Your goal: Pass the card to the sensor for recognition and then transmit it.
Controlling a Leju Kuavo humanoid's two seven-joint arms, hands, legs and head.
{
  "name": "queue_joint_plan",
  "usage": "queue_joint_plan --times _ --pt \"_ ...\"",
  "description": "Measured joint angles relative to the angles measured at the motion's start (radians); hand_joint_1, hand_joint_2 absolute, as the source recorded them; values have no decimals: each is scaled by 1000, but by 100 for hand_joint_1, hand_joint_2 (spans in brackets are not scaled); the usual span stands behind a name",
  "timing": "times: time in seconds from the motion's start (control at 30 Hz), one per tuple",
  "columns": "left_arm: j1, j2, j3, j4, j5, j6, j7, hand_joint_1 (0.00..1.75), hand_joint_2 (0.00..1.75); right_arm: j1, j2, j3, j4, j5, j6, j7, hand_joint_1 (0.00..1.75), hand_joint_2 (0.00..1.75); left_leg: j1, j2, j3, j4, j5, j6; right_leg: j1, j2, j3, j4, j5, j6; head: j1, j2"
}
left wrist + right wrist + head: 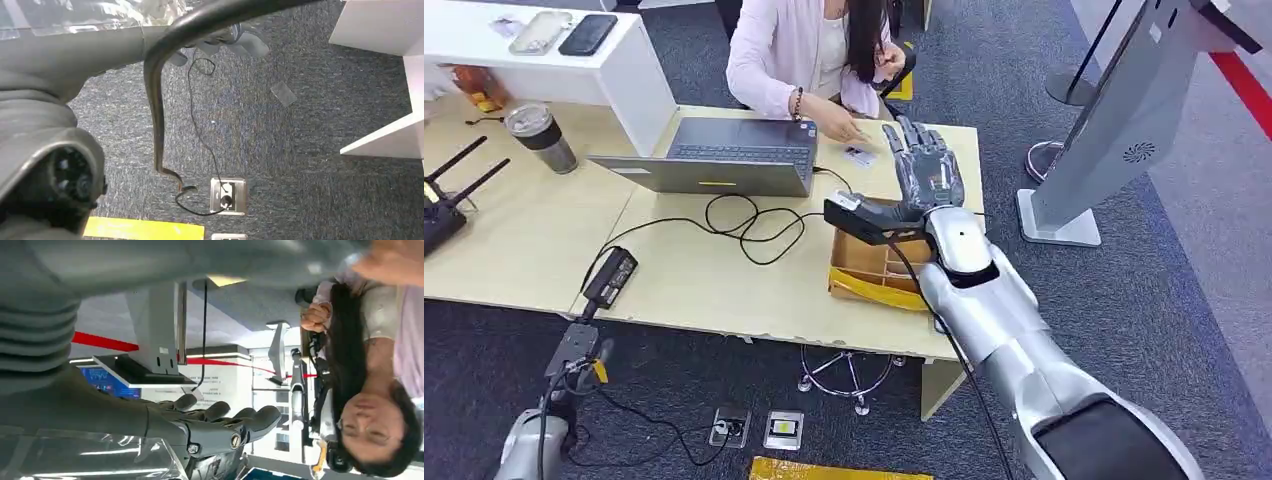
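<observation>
Right robot hand (927, 167) raised above the surface (524, 240), fingers extended and apart, grasping nothing, card (860, 155) flat on the surface just beyond it, under a person's hand (842, 128), left robot hand open and empty.

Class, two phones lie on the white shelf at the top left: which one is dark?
The right phone is dark; the left phone beside it is pale, on the same shelf.
</observation>
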State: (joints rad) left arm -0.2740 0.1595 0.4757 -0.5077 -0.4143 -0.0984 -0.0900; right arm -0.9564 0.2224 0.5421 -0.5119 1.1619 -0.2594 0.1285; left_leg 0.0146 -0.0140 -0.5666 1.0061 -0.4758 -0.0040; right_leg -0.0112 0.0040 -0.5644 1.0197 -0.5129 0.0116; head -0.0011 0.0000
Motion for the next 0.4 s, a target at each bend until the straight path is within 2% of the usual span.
queue_joint_plan --times 0.17,0.3,0.4 --pt "14 10 1 1 3 2 -4 0 0 9 -69 -52 0 -75 -32 -45 0 0 0 0 0 0 0 0 0 0 0 0 0 0 0 0" --pt "30 21 4 2 -2 2 -10 0 0 14 -156 -108 2 -115 -53 -62 0 0 -1 -1 0 1 0 0 -1 -1 0 -1 0 1 0 0" --pt "45 30 15 2 -16 1 -16 0 0 12 -241 -164 10 -135 -60 -78 0 0 -1 0 0 1 0 0 -1 -1 0 -1 1 1 -1 0"
